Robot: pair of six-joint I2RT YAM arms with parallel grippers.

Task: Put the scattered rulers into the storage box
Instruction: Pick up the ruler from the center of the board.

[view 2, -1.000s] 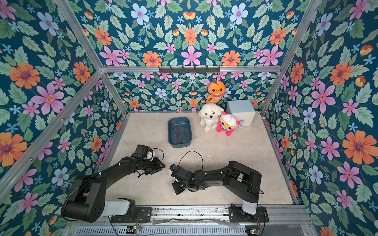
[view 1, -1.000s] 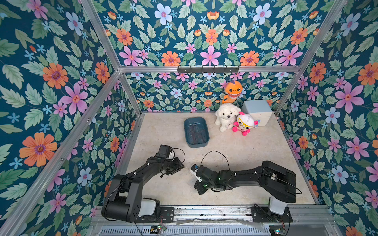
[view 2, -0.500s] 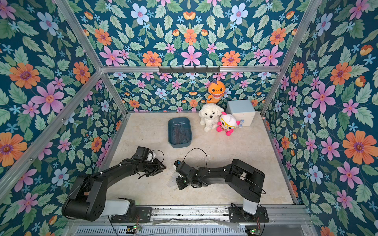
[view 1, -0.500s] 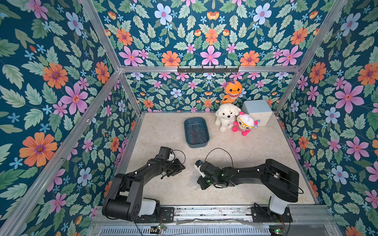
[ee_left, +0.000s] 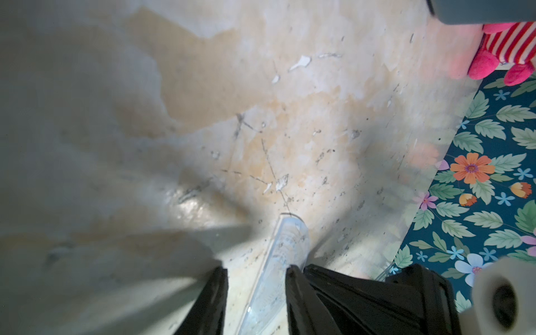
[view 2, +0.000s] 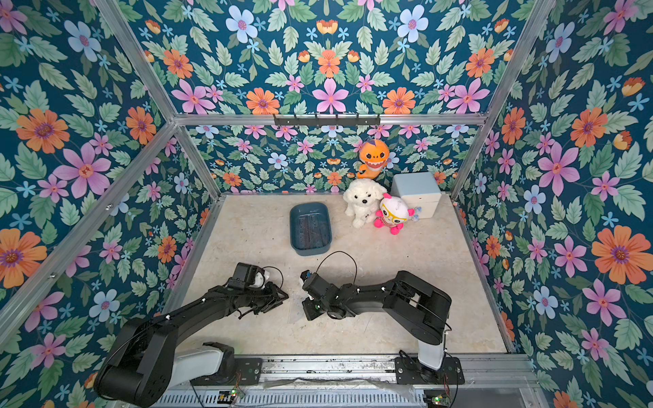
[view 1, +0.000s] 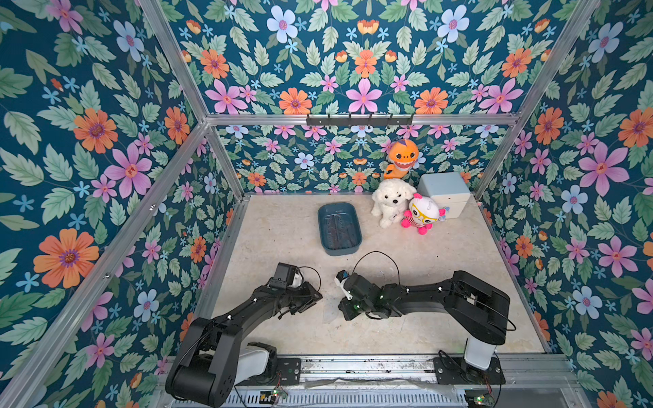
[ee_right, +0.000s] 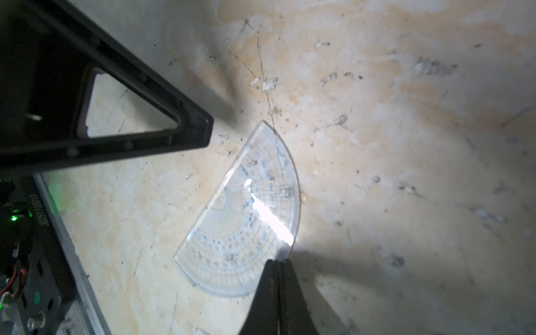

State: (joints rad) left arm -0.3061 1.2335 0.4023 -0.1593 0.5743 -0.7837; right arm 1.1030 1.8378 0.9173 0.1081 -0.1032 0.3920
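Protractor [ee_right: 246, 217], clear and semicircular, lies flat on the marbled table [view 1: 275, 240] toward its 6 o'clock side, between the two grippers (being see-through, it barely shows in the top views). At its 9 o'clock the left gripper [ee_left: 255, 269] hangs low with its jaws parted. In the left wrist view one end of the protractor runs up the gap between the fingers [ee_left: 295, 295], and whether either finger touches it cannot be told. At the protractor's 3 o'clock the right gripper [ee_right: 277, 262] is clenched, its two fingers pressed together with nothing visible between them. Their tips meet right at the curved rim, though contact cannot be told.

Toward 12 o'clock from the protractor, well apart, stands the storage box [view 1: 342, 251], a shallow dark teal tub. On its floor lie marked strips that look like straight rulers [view 1: 337, 229]. At the box's 3 o'clock sits a white plush dog [view 1: 390, 203], with a pink plush doll [view 1: 422, 215] touching its side. An orange plush shark [view 1: 403, 157] is propped against the back wall behind them. A pale blue container [view 1: 445, 194] stands in the corner at 1 o'clock.
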